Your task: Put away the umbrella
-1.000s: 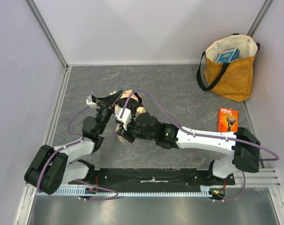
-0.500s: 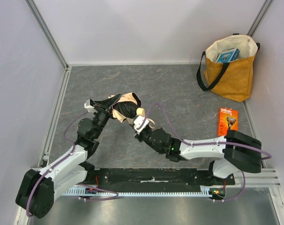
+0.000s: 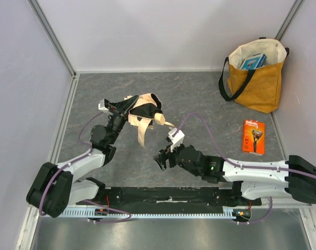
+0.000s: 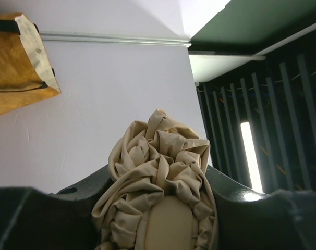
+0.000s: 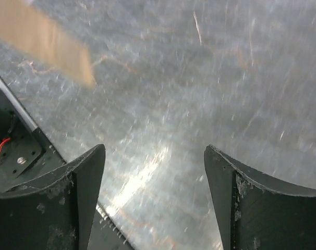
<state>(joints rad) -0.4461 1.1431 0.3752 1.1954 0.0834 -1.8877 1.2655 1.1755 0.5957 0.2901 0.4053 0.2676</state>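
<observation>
where the left gripper (image 3: 120,111) pinches its bunched cloth, we see the umbrella (image 3: 141,108) over the left half of the grey table (image 3: 199,99), its pale wooden knob (image 3: 158,119) pointing toward the right arm and a beige strap (image 3: 142,133) hanging below. in the left wrist view we find crumpled cream fabric (image 4: 158,161) filling the gap between the jaws. the right gripper (image 3: 162,159) sits near the knob but apart from it, jaws spread over bare table. well apart, in the far right corner, stands a mustard tote bag (image 3: 257,83) holding a blue box (image 3: 252,61), with an orange razor pack (image 3: 253,136) lying in front of it
</observation>
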